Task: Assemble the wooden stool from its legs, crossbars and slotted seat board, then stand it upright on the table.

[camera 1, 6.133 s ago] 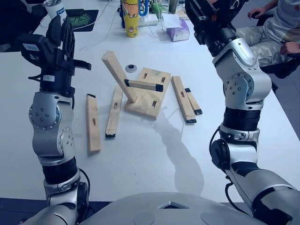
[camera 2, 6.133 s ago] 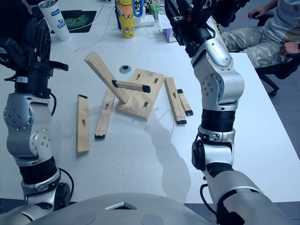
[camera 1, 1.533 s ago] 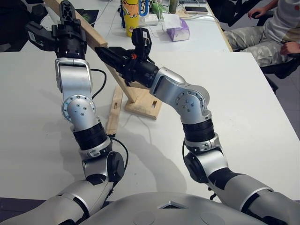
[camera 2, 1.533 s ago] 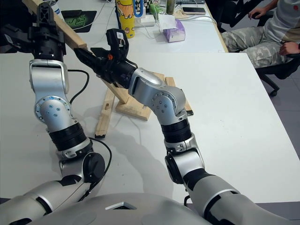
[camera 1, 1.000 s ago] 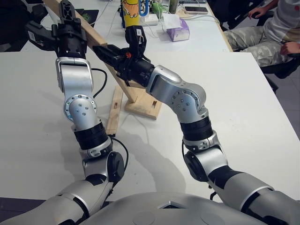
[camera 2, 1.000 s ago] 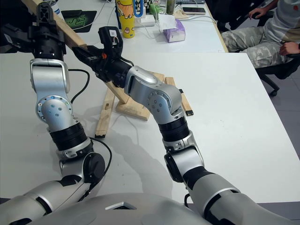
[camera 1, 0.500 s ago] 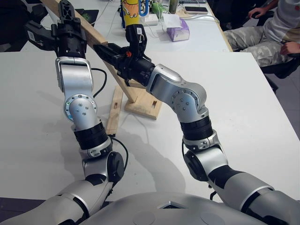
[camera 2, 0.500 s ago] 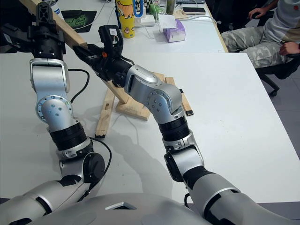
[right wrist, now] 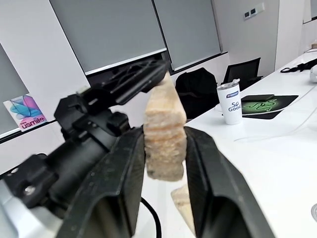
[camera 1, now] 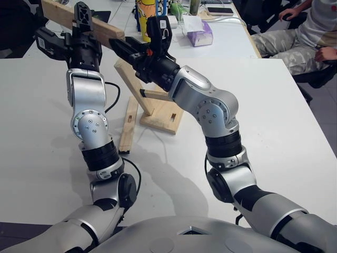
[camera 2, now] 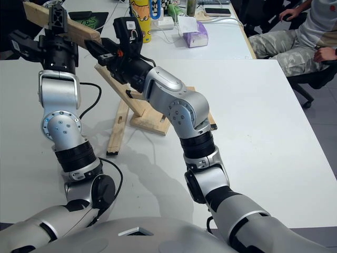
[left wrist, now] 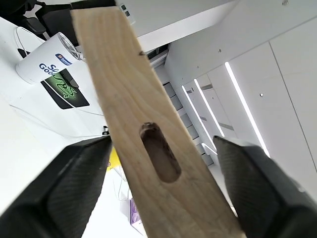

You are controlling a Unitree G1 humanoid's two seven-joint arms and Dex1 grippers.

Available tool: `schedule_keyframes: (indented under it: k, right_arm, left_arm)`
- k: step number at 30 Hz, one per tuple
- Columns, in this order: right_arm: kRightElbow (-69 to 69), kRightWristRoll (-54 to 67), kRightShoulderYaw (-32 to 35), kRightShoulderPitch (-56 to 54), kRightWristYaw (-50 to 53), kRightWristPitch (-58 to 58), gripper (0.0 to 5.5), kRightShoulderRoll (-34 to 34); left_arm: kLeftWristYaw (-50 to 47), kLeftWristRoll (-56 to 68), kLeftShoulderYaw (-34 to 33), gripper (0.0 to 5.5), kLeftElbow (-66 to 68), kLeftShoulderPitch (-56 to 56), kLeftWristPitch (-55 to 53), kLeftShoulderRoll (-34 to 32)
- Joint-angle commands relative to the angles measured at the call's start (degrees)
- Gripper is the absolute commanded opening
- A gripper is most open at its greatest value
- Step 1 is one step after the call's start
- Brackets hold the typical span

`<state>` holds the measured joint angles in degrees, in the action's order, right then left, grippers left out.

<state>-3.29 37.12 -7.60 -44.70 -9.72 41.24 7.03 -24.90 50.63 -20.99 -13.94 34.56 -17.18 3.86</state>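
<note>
Left eye view: the left gripper and right gripper both clamp a raised leg above the table, where the seat board carries only one fitted leg and crossbar, beside a loose leg.

Slotted leg aloft, seat board below

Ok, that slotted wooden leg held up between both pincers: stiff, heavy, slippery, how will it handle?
Probably stiff: the wooden leg runs straight between the left pincer and right pincer, no sag. Likely light, since narrow finger grips hold it clear of the table. Its smooth flat faces might slip or pivot if one pincer lets go.
</note>
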Motion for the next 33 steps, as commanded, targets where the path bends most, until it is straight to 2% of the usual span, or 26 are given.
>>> schedule_keyframes:
  k: [1, 16, 22, 33]
  right_arm:
    - [-1.8, -0.1, 1.4, -3.0, -0.9, -0.9, 1.07, 1.2]
    - [-1.0, 0.5, 8.1, -7.4, -0.8, -1.4, 1.07, -2.8]
    - [-0.6, -0.5, 8.0, -7.0, -0.9, -1.4, 1.07, -2.6]
    - [0.7, -2.3, 9.9, -8.3, -1.0, -2.6, 1.06, -3.1]
  left_arm:
    - [1.7, -1.7, -0.8, 3.68, -0.7, -1.0, -0.3, -3.4]
    - [4.8, -2.1, -2.0, 3.68, -1.8, -2.3, -0.6, -6.4]
    - [5.0, 0.7, -2.1, 4.71, -2.8, -1.2, -1.9, -5.9]
    - [3.9, 2.0, -3.9, 4.74, -2.8, -2.3, -1.6, -5.9]
